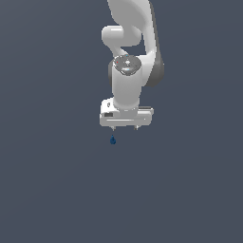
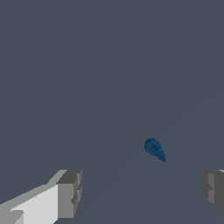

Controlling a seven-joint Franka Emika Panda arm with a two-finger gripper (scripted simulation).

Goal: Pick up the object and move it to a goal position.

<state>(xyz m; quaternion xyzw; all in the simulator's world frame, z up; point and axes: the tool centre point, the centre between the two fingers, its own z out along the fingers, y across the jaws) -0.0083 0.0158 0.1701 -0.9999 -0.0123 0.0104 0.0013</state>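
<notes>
The object is a tiny dark blue elongated thing with a thick end and a pointed end, lying on the grey surface. In the exterior view my white gripper hangs just above it, fingers pointing down, with the object below the finger on the exterior view's left. The jaws stand wide apart and hold nothing. In the wrist view the object lies apart from both grey fingertips, closer to the one on the right. My gripper is open.
The plain dark grey surface spreads all around. The white arm rises behind the gripper in the exterior view.
</notes>
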